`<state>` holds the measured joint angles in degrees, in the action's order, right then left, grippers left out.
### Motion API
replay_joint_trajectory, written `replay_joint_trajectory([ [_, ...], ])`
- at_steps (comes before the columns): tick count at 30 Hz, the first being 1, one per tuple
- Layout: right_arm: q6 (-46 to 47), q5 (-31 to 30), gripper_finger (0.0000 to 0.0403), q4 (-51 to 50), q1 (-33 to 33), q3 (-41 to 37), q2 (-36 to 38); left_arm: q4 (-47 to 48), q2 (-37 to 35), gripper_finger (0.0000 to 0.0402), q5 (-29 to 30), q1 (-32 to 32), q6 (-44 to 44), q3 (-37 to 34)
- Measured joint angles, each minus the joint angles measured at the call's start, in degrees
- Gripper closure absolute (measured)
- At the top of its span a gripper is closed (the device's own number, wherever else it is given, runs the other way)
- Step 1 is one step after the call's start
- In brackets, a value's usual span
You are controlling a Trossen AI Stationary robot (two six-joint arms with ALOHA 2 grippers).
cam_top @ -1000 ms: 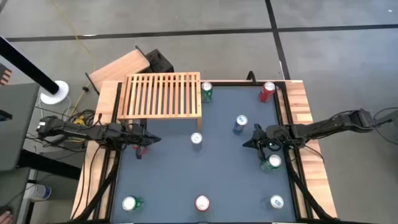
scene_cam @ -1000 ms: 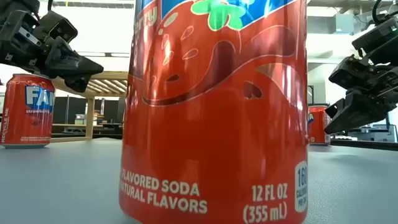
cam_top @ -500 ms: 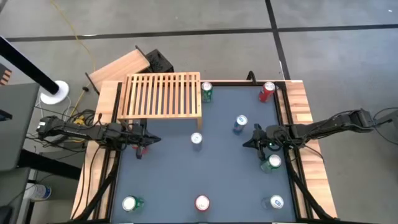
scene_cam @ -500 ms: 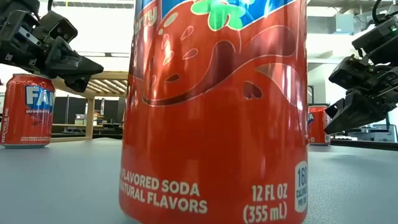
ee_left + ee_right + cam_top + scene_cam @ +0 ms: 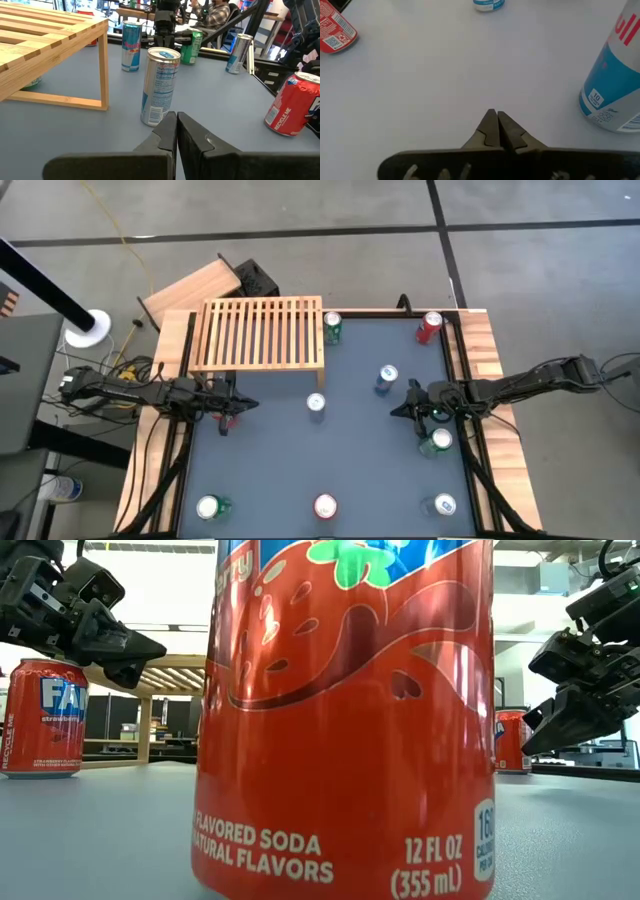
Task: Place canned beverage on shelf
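The shelf (image 5: 262, 332), a low slatted rack of light wood, stands at the table's far left, its legs on the blue-grey top; the left wrist view shows its corner (image 5: 55, 42). Several canned beverages stand upright on the table: a slim silver-blue can (image 5: 316, 404) (image 5: 160, 85) mid-table, a blue one (image 5: 386, 379) (image 5: 615, 85), a green one (image 5: 332, 327) beside the shelf, and a red one (image 5: 430, 327) at the far right. My left gripper (image 5: 250, 404) (image 5: 176, 120) hovers shut near the left edge. My right gripper (image 5: 398, 410) (image 5: 495, 117) hovers shut at the right, tipped downward.
A green can (image 5: 436, 442) stands close under my right arm. Along the near edge stand a green can (image 5: 212, 507), a red can (image 5: 325, 506) that fills the low view (image 5: 345, 710), and a silver can (image 5: 444, 505). Another red can (image 5: 40, 718) stands below my left gripper.
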<state>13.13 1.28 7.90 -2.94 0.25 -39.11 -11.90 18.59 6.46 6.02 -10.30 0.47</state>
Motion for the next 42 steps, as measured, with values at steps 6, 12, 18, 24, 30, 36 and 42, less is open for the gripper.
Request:
replay_joint_trajectory([
  [6,0.0,0.0,0.0403,0.0,0.0,0.0,0.0,0.0,0.0,0.0401,0.0,0.0,0.0,0.0],
  [12,0.0,0.0,0.0403,0.0,0.0,0.0,0.0,0.0,0.0,0.0401,0.0,0.0,0.0,0.0],
  [18,0.0,0.0,0.0403,0.0,0.0,0.0,0.0,0.0,0.0,0.0401,0.0,0.0,0.0,0.0],
  [24,0.0,0.0,0.0403,0.0,0.0,0.0,0.0,0.0,0.0,0.0401,0.0,0.0,0.0,0.0],
  [30,0.0,0.0,0.0403,0.0,0.0,0.0,0.0,0.0,0.0,0.0401,0.0,0.0,0.0,0.0],
  [36,0.0,0.0,0.0403,0.0,0.0,0.0,0.0,-0.6,0.0,0.0401,0.3,0.0,1.3,0.0],
  [42,0.0,0.0,0.0403,0.0,0.0,0.0,0.0,-1.1,0.0,0.0401,0.6,0.0,2.5,0.0],
])
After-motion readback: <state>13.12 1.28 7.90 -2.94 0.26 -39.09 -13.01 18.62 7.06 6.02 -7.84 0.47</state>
